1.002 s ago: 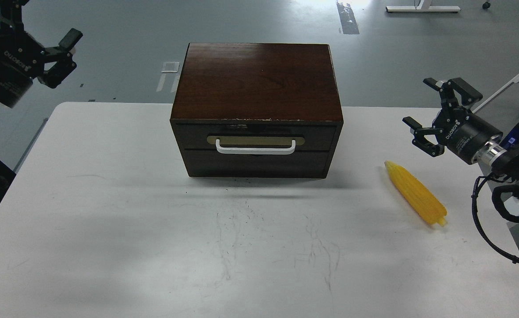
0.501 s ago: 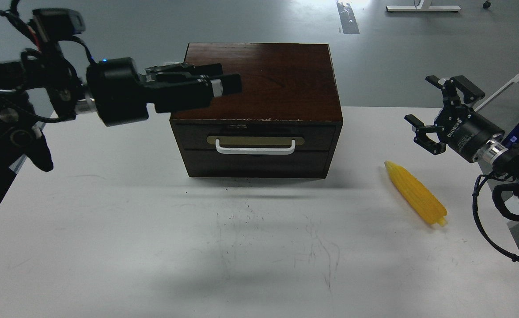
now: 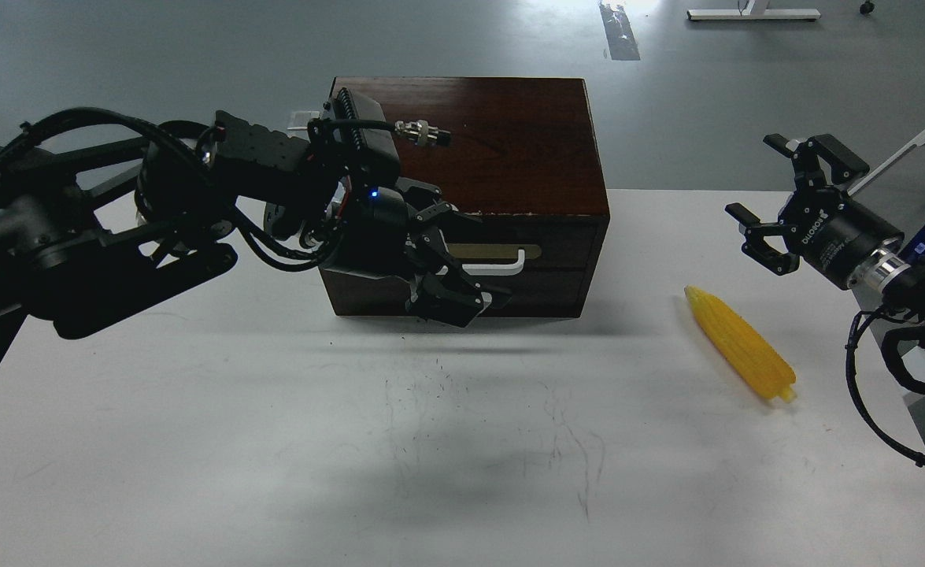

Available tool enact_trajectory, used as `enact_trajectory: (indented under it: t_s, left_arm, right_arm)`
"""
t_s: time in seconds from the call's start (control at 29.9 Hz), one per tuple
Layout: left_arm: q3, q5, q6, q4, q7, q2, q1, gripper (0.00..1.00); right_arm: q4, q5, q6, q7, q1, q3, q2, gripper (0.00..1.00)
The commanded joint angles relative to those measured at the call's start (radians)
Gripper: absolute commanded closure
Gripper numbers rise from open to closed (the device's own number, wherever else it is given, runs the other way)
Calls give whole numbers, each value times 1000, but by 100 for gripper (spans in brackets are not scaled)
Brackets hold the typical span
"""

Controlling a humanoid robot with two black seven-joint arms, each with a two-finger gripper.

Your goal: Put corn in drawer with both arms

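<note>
Left gripper point(image 3: 462, 260) has dropped to the drawer point(image 3: 541, 253) handle point(image 3: 501, 264)

The corn point(image 3: 740, 344), yellow and ridged, lies flat on the counter point(image 3: 194, 441), pointed tip away, below and near the right gripper's spread fingers point(image 3: 753, 246). The drawer point(image 3: 541, 253) sits closed; the left gripper's fingers point(image 3: 450, 303) cover its white handle's left part.

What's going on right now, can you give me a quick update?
Left hand at drawer handle, grip unclear. Right hand open, empty, above corn. Corn on table, drawer shut. Nothing blocking.
</note>
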Motion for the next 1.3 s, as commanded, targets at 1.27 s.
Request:
enact_trajectory:
  t_s: [1.27]
  left_arm:
    - [116,67,0,195,0,-114,-8,1]
  right_arm:
    - [2,0,0,0,-25,11,-24,0]
